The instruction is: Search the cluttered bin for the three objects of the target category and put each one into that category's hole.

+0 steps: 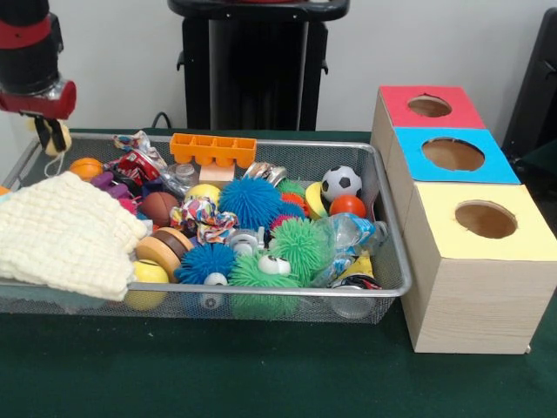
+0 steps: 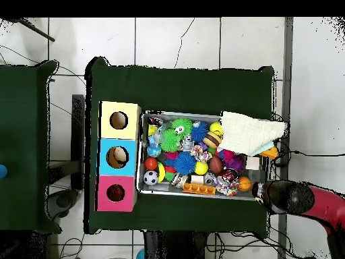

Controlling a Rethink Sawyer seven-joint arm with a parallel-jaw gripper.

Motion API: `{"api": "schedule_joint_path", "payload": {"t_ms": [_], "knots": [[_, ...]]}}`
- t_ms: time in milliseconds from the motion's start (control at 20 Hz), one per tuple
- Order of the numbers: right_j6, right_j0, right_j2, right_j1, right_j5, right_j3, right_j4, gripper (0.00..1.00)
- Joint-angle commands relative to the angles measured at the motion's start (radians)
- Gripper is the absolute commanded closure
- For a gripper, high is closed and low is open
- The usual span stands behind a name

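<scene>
A wire mesh bin (image 1: pixel 393 252) holds mixed toys: a soccer ball (image 1: pixel 341 183), a red-orange ball (image 1: pixel 348 205), an orange ball (image 1: pixel 85 167), a brown ball (image 1: pixel 159 207), and blue (image 1: pixel 251 202) and green (image 1: pixel 298 246) spiky balls. To its right stands a wooden box with a red hole (image 1: pixel 429 105), a blue hole (image 1: pixel 452 154) and a yellow hole (image 1: pixel 486 219). My gripper (image 1: pixel 50 135) hangs over the bin's far left corner, above the orange ball. Something yellow and black shows at its tip; I cannot tell if it is held. In the overhead view the gripper (image 2: pixel 259 191) is at the bin's lower right corner.
A cream knitted cloth (image 1: pixel 65 235) covers the bin's near left part and hangs over the rim. An orange ice-cube tray (image 1: pixel 213 149) lies along the far wall. Rope toys, wooden discs and clear plastic pieces fill the gaps. Green table cloth (image 1: pixel 261 374) surrounds the bin.
</scene>
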Motion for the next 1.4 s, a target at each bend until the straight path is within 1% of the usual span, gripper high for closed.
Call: {"api": "schedule_joint_path", "payload": {"t_ms": [50, 200, 300, 600, 800, 1000, 1200, 1400], "knots": [[-0.216, -0.015, 0.073, -0.067, 0.097, 0.076, 0.022, 1.00], [-0.203, -0.010, 0.078, -0.065, 0.104, 0.071, 0.025, 1.00], [-0.178, -0.008, 0.078, -0.063, 0.099, 0.075, 0.037, 1.00], [-0.124, 0.014, 0.082, -0.104, 0.124, 0.101, 0.095, 1.00], [-0.084, 0.057, 0.076, -0.131, 0.143, 0.109, 0.135, 1.00], [-0.053, 0.100, 0.065, -0.142, 0.143, 0.114, 0.157, 1.00], [-0.032, 0.142, 0.050, -0.154, 0.152, 0.108, 0.176, 1.00], [0.001, 0.185, 0.027, -0.147, 0.155, 0.087, 0.197, 1.00]]}}
